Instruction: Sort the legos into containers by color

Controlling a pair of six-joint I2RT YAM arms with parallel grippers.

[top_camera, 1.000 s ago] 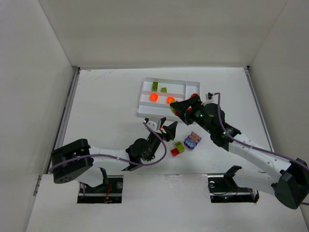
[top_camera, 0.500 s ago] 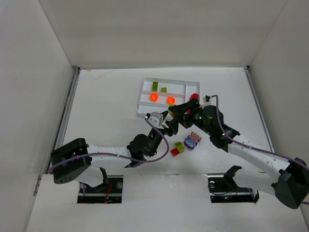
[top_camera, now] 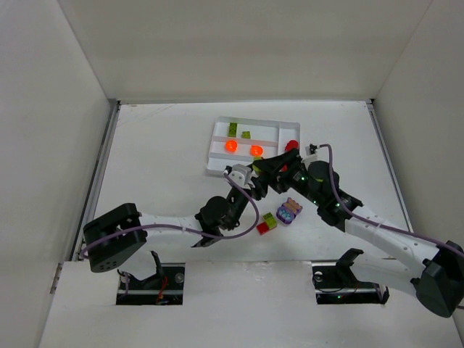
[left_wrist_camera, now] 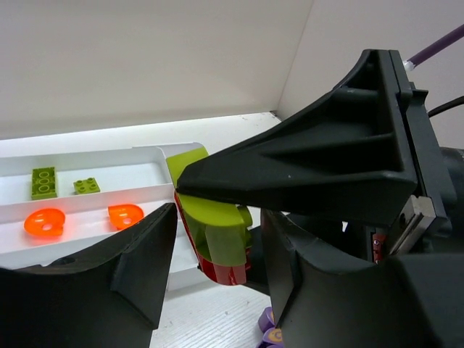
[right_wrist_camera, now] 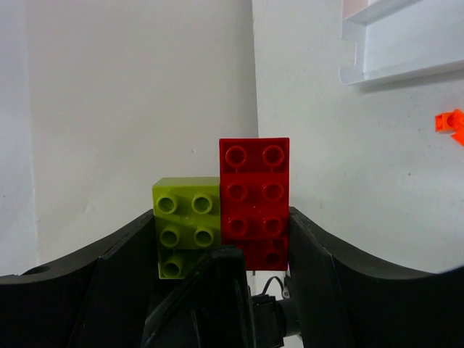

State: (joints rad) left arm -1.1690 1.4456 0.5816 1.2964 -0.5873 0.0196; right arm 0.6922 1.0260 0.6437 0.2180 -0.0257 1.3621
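Right claw (right_wrist_camera: pixel 221 212) clenched on a red-lime lego pair (right_wrist_camera: pixel 254 196), bricks side by side between its fingers. Left claw (left_wrist_camera: pixel 219 221) straddles the same pair, one finger each side; can't tell if it's gripping. Tray (top_camera: pixel 215 161) just beyond both claws. Loose legos (top_camera: pixel 270 221) on table, base-side of them.

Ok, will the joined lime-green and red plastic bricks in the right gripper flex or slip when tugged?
The lime-green-and-red brick pair looks like hard moulded plastic, so likely rigid and light. Its glossy faces could slip in the right gripper.
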